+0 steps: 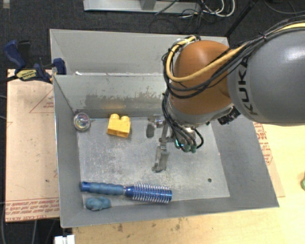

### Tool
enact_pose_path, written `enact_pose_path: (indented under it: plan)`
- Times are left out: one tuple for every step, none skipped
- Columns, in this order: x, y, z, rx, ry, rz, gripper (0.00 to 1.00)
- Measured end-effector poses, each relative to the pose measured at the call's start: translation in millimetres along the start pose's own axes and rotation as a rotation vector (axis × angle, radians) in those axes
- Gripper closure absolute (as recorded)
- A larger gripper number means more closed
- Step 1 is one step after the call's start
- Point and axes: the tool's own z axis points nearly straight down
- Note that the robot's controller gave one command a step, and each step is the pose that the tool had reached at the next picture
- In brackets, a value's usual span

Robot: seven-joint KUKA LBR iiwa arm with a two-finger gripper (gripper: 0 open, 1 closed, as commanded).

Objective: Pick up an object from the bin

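1. Nearest the camera, a small blue lump (pixel 97 203) of soft, rounded shape lies by the near wall of the grey metal bin (pixel 213 187), towards its left corner.
2. Just beyond it lies a blue brush (pixel 126 190). Its long axis runs left to right along the near wall, dipping slightly at the right. The smooth handle points left and the ribbed bristle head points right. The lump sits just beside the handle end.
3. In the middle of the bin the tool (pixel 160 161) hangs over bare, scuffed floor, its tip low, beyond the brush head and apart from it. Whether it is released or clenched cannot be told from this angle.
4. Above the tool sits the rounded orange cover (pixel 201 75) of the wrist, with looped cables (pixel 183 80) round it. The thick grey arm (pixel 279 85) comes in from the right.
5. Farther back, left of the tool, a yellow block (pixel 118 125) with two raised studs on top lies near the foot of the far wall.
6. Left of the block, in the far left corner, rests a small shiny ball (pixel 82 121).
7. The far wall is dull grey metal with a worn, speckled band.
8. Beyond the bin lies a dark floor (pixel 66 9).
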Motion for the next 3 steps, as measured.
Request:
enact_pose_path:
  plan:
    - [48.6, 7.6, 140.7, -0.002, -0.021, -0.143, 0.0]
    - [51.0, 7.0, 139.9, 0.0, -0.009, -0.142, 1.0]
    - [40.1, 3.4, -37.5, 0.001, -0.016, -0.211, 1.0]
